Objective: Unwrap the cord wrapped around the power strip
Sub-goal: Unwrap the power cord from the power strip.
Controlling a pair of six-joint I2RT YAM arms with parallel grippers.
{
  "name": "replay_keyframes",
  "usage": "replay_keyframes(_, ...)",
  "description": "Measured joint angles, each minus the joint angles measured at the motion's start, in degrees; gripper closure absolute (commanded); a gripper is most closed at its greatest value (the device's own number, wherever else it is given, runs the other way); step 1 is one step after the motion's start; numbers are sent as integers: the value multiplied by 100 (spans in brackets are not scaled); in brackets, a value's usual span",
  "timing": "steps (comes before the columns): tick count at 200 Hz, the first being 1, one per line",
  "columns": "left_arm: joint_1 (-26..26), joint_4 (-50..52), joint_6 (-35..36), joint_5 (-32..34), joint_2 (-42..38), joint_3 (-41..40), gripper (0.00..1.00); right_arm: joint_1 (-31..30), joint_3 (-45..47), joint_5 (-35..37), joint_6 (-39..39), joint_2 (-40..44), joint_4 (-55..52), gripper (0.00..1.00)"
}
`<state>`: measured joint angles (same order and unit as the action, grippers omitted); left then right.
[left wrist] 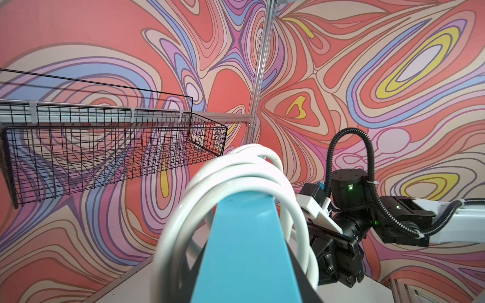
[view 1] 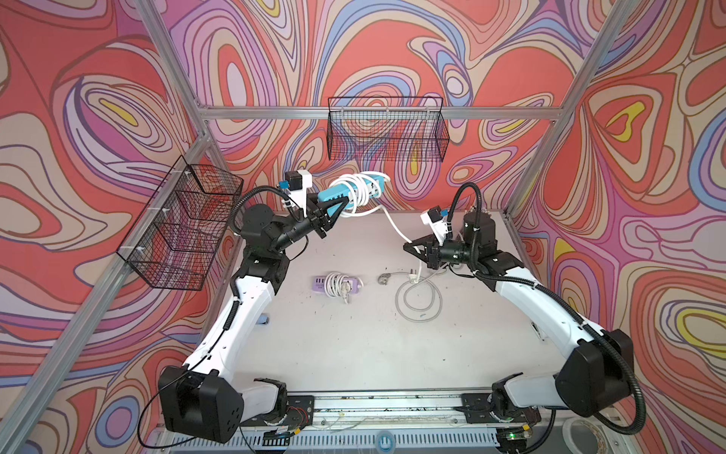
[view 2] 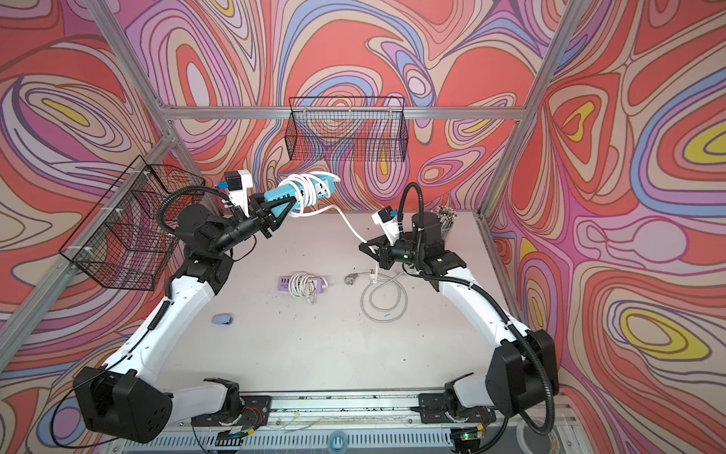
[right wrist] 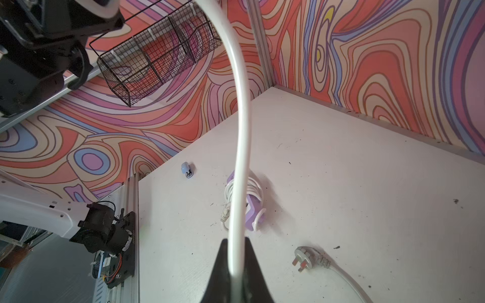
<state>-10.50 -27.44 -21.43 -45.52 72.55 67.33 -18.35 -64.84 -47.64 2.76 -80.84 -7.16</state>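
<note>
left arm [view 1: 251, 298] stretched up, left gripper [view 1: 341, 205] clamped, raised; right gripper [view 1: 409, 247] lower, pinched tight, aimed inward

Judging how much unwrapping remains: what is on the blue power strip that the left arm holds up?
Several loops of white cord circle the blue power strip; one strand runs down to the right end effector, shut on it. The strip's face beneath the loops is covered.

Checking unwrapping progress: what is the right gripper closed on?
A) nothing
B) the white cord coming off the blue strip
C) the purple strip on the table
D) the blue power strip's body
B: the right wrist view shows the white cord pinched in the shut right gripper, clear of the blue power strip.
</note>
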Motion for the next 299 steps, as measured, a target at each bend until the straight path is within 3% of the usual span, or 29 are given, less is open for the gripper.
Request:
replay_keyframes(62, 2, -302, -212, 37, -68, -138, 100, -59, 133, 31, 192, -774, 459, 100)
replay_keyframes(114, 0, -1174, -1086, -315, 157, -149, 100, -404, -116, 256, 494, -1707, 903, 100)
replay_keyframes(151, -94, -1613, -1690, -686, 538, -63, 100, -483, -1027, 595, 590, -2413, 892, 100)
replay_keyframes(198, -483, -1606, -1784, -1128, 634, 129, 100, -269, -2505, 929, 531, -2905, 590, 100)
replay_keyframes(265, -756, -1360, -1593, -1381, 892, 208, 100, 570, -4393, 1040, 393, -2872, -68, 100)
replay_keyframes(299, -758, -1078, -1434, -1392, 984, 208, 100, 861, -4704, 1040, 391, -2404, -321, 100)
